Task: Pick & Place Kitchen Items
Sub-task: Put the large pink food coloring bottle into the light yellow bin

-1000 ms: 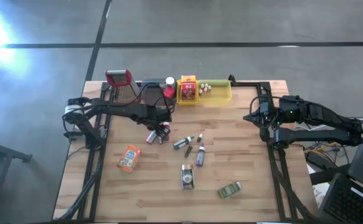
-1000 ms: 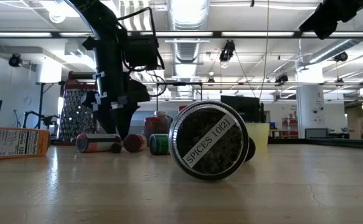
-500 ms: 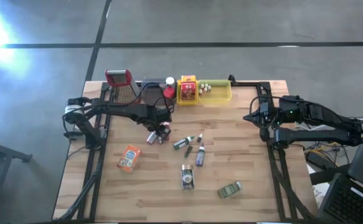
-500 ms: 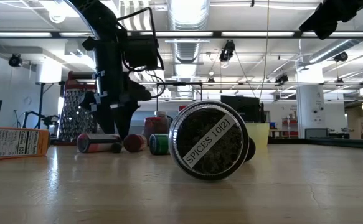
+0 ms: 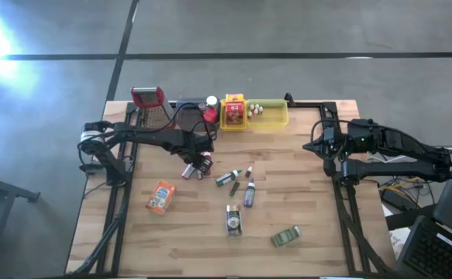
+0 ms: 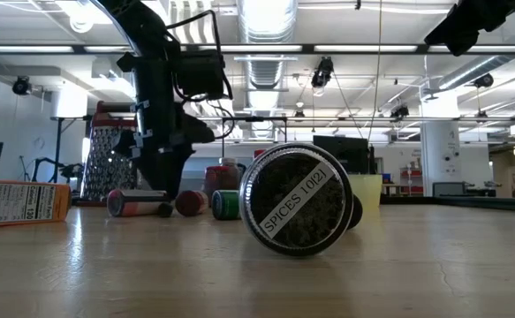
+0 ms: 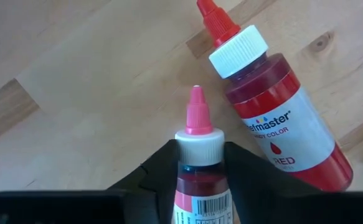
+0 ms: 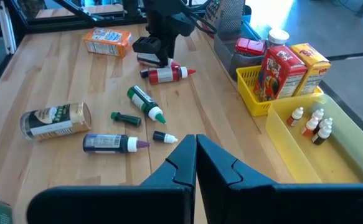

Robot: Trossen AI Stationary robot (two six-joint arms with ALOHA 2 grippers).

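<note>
My left gripper [image 7: 200,163] is low over the table [image 5: 311,194], near the back-left, fingers [image 7: 162,168] squeezed on a pink-cap bottle [image 7: 198,171]. It has a white collar and a barcode by the fingers. Lying just beside it is a bigger red bottle [image 7: 274,106]; label reads "chefmaster", "CANDY COLOR", "RED".

My right gripper [image 8: 195,163] waits up over the table's right side, fingers pressed together, nothing in them.

Other kitchen stuff lies loose mid-table: an orange box [image 5: 160,197], a green-tip bottle [image 5: 227,178], a purple bottle [image 5: 249,194], a round jar [image 6: 297,210] on its side w/ "SPICES 10(2)" on the lid, and a small tin [image 5: 286,235] near the front. The yellow tray [image 5: 276,118] at the back holds tiny bottles [image 8: 309,122], and the yellow basket beside it holds a red box and a yellow box [image 8: 279,70].
</note>
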